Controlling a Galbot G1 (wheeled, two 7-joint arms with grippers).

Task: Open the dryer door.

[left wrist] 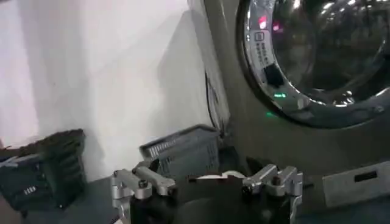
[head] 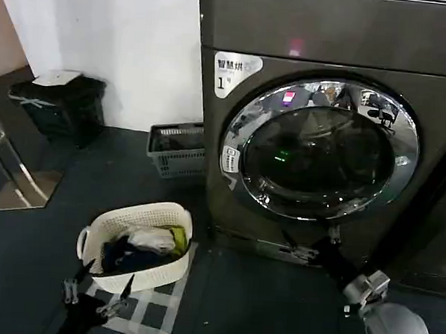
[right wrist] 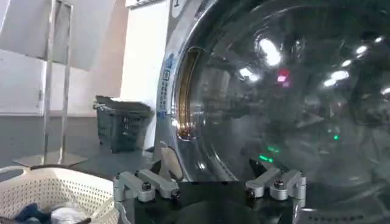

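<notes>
The dryer point(head: 290, 36) is a big dark grey machine at the right, marked "1" on a white label. Its round dryer door point(head: 320, 150), with a chrome ring and dark glass, lies flat against the front. My right gripper point(head: 309, 245) is open, low in front of the machine just under the door's bottom rim, touching nothing. From the right wrist the door point(right wrist: 274, 91) looms close behind the spread right gripper point(right wrist: 206, 170). My left gripper point(head: 101, 286) hangs open and idle at the lower left by the white basket; the left wrist view has it point(left wrist: 204, 171) spread, with the door point(left wrist: 317, 61) farther off.
A white laundry basket point(head: 164, 212) of clothes stands on a checked mat point(head: 144, 316) left of the dryer. A grey plastic basket point(head: 177, 151) sits against the wall beside the machine. A black bin point(head: 58, 107) and a metal stand point(head: 17, 175) are at the far left.
</notes>
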